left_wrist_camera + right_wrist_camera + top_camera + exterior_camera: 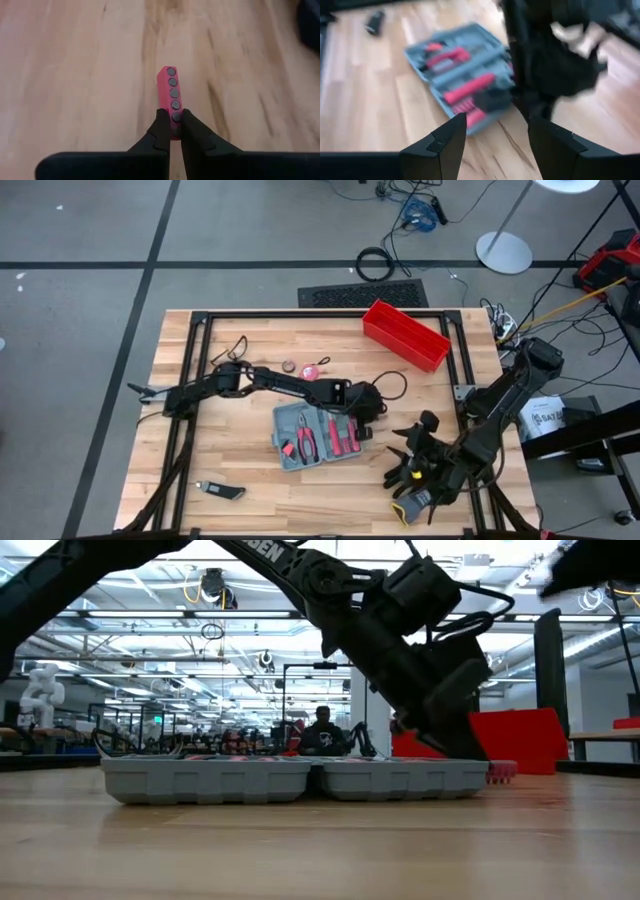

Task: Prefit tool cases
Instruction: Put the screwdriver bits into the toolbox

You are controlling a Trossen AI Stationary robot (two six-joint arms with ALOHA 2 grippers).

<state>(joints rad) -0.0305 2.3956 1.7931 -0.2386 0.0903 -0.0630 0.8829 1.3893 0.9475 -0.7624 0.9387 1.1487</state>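
Note:
The grey-blue tool case (pixel 318 436) lies open and flat on the wooden table, with red-handled tools in its slots; it also shows in the low view (pixel 300 778) and the right wrist view (pixel 462 75). My left gripper (pixel 367 417) (pixel 170 120) is at the case's right end, shut on a small red bit holder (pixel 170 90) that carries a row of dark round bits. My right gripper (pixel 497 125) (pixel 405 465) stands open above the table, to the right of the case and nearer the front, with nothing between its fingers. My left gripper pinches the red bit holder's near end (pixel 174 109) between its two fingers. The fingers slant down and lie along the strip, which sticks out ahead of them over the bare wood. In the low view its free end (pixel 502 772) shows just past the case's right end.
A red open bin (pixel 405 335) stands at the back right. A small dark tool (pixel 222 492) lies near the front left. A tape roll (pixel 289 366) and a small pink item (pixel 311 370) lie behind the case. Dark gloves (pixel 415 500) lie at the front right.

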